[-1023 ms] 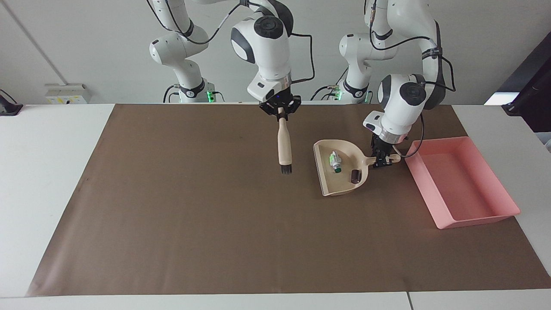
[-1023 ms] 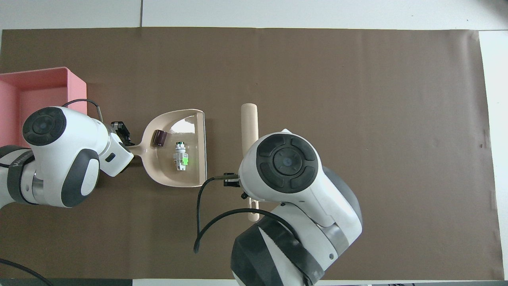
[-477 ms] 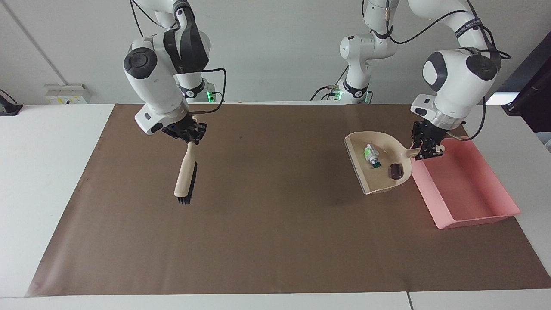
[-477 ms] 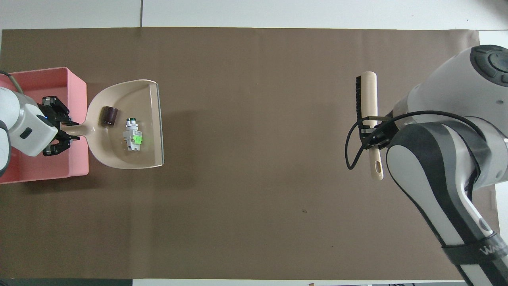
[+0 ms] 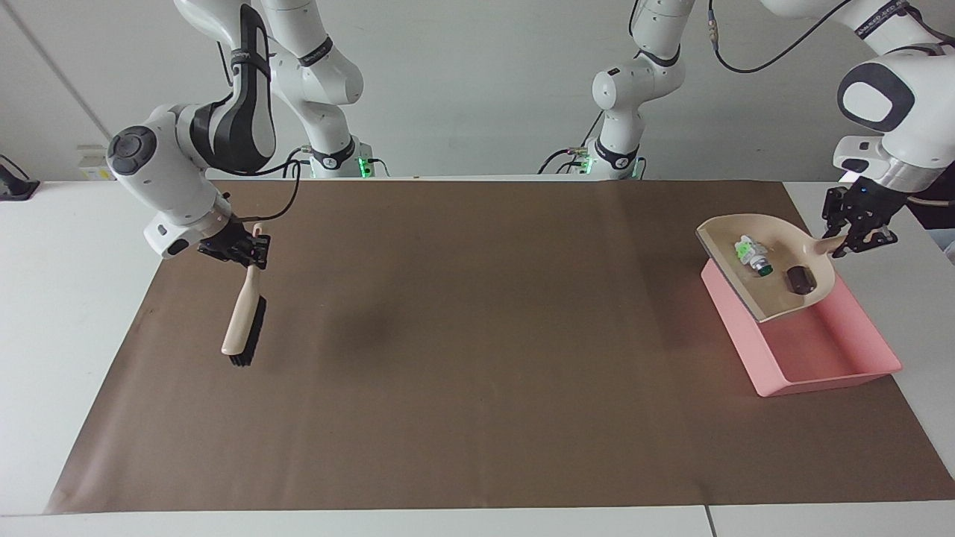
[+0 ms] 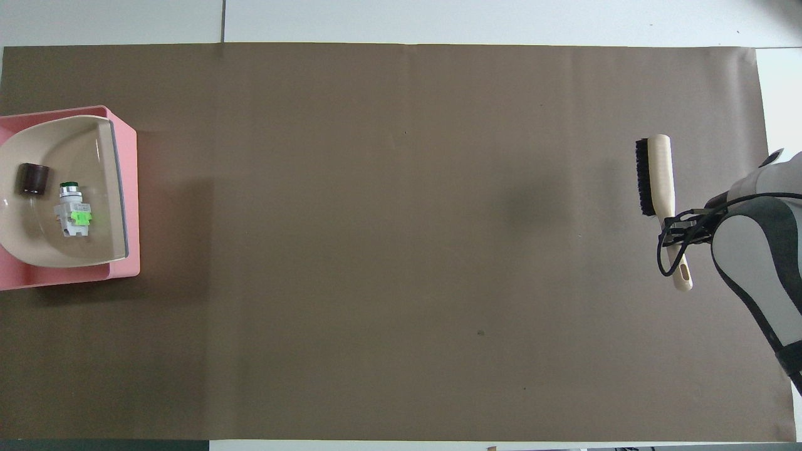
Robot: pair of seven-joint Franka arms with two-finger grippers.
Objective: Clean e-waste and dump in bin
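1. We recorded the left gripper (image 5: pixel 858 230) clamped on the handle of the cream dustpan (image 5: pixel 776 287), which it held raised over the pink bin (image 5: pixel 821 365). One second earlier this pan lay flat on the brown mat (image 5: pixel 477 388), beside the bin on the side toward the table's middle; it was since lifted and carried across.
2. We found both e-waste parts in the pan, just below the gripper toward the pan's open lip: the white part with the green end (image 5: pixel 750 253) and the dark block (image 5: pixel 798 280). In the overhead view the pan covered most of the bin.
3. We recorded the right gripper (image 5: pixel 240 250) clamped on the handle of the hand brush (image 5: pixel 242 321), bristles facing sideways, well above the mat. It had swung from mid-table toward the right arm's end.
4. We judged sweeping complete. The remaining step was to tip the pan, lip down, so that both parts slide into the bin.
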